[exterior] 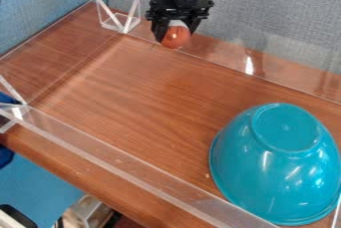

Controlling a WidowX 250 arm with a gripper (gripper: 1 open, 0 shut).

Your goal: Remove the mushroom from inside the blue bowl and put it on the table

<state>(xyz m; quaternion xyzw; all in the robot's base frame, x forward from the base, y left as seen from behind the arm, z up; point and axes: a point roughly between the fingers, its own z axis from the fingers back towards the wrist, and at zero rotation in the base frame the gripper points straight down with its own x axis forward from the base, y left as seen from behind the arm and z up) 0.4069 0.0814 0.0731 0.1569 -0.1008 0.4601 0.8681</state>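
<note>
The mushroom [174,36], a small orange-brown rounded toy, is at the far edge of the table [147,93], low over or touching the wood. My black gripper [176,23] comes down from above and is shut on its top. The blue bowl [277,162] sits at the near right corner, seemingly upside down with its flat round base facing up, well apart from the gripper.
Low clear acrylic walls [94,162] run along the table's edges, with a triangular clear bracket [120,18] at the far left corner just left of the gripper. A grey backdrop stands behind the table.
</note>
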